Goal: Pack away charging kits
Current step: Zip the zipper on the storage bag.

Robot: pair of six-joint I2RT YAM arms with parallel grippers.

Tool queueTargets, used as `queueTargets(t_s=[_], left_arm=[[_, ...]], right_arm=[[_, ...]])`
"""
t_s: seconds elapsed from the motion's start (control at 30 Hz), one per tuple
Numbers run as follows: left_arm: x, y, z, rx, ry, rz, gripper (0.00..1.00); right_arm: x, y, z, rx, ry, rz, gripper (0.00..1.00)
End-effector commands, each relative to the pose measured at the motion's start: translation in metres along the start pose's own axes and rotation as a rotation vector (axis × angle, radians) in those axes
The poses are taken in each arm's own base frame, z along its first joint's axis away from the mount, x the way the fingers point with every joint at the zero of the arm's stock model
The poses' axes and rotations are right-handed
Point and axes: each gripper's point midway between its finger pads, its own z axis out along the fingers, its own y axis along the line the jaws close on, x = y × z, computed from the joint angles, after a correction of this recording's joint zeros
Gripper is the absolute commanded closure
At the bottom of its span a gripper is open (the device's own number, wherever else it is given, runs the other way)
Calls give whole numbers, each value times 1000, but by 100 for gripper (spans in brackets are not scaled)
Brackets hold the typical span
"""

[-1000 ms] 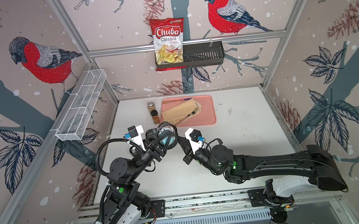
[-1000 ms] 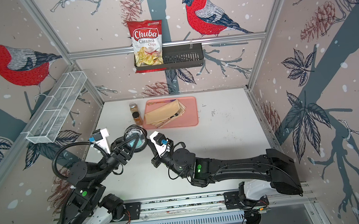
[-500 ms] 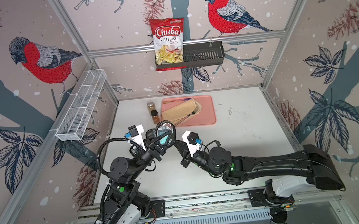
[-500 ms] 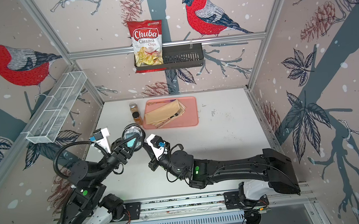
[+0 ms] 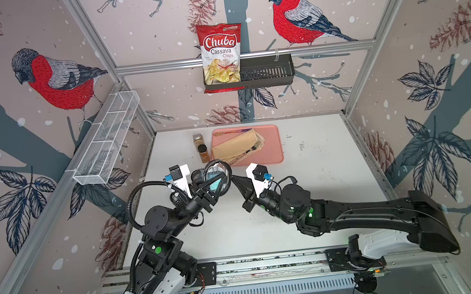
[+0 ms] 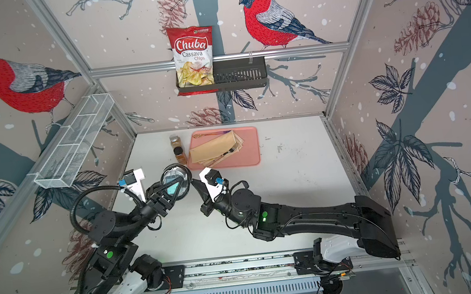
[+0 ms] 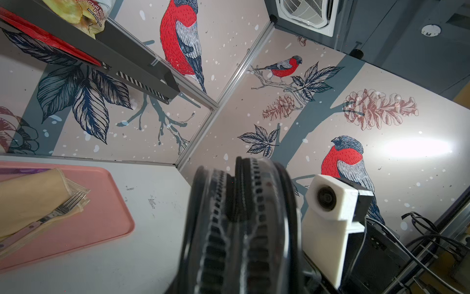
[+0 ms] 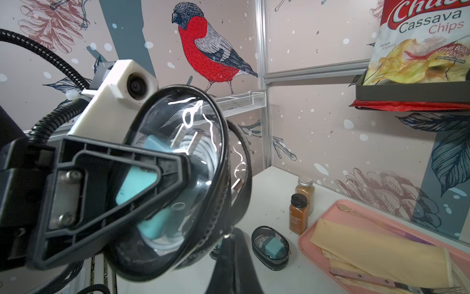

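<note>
**Left wall:** a long white wire-mesh basket (image 5: 107,139), divided into compartments.

**Left gripper** (image 5: 214,186): clamped on a black oval case (image 5: 215,162) with a domed clear lid and a toothed zip edge. The case is held clear of the white table (image 5: 320,180) and tipped on its side. Inside lie a matte teal cube plug adapter (image 8: 155,225) with two metal prongs and a coiled white cable (image 8: 203,150).

**Right gripper** (image 5: 234,179): jaws fully together, tip at the case's rim; whether it pinches anything cannot be told.

**Table:** a second case (image 8: 256,244) of the same kind, holding a second adapter (image 8: 273,245), lies flat near two brown spice jars (image 5: 201,148), one black-capped and one silver-capped. Right of these, a smooth pink tray (image 5: 272,147) carries a folded tan napkin (image 5: 237,147) and a fork (image 5: 250,149).

**Back wall:** a slotted black shelf (image 5: 268,72) holds a glossy red-and-white bag (image 5: 221,57) reading "Chuba Cassava Chips"
</note>
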Motion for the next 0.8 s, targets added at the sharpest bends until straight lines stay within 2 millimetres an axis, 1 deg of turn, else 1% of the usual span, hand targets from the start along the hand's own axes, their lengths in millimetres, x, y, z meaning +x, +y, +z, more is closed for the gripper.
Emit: queueTargets(t_s=[0.0, 0.13, 0.27, 0.4, 0.6, 0.67, 0.77], left_arm=[[9, -1, -2, 6, 46, 10, 100], [18, -4, -1, 30, 97, 6, 100], [32, 1, 2, 29, 167, -23, 100], [45, 9, 5, 7, 229, -57, 100], [54, 13, 2, -20, 270, -79, 100], [56, 13, 2, -17, 283, -75, 100], [61, 15, 2, -22, 308, -79, 100]], right_arm=[[-18, -17, -2, 55, -56, 32, 100], [-21, -30, 2, 74, -55, 33, 100], [-27, -43, 6, 93, -59, 26, 100], [-32, -51, 10, 111, -57, 9, 100], [-34, -71, 14, 157, -51, -3, 100], [-36, -74, 14, 157, -55, -4, 100], [-39, -72, 15, 144, -56, -18, 100]])
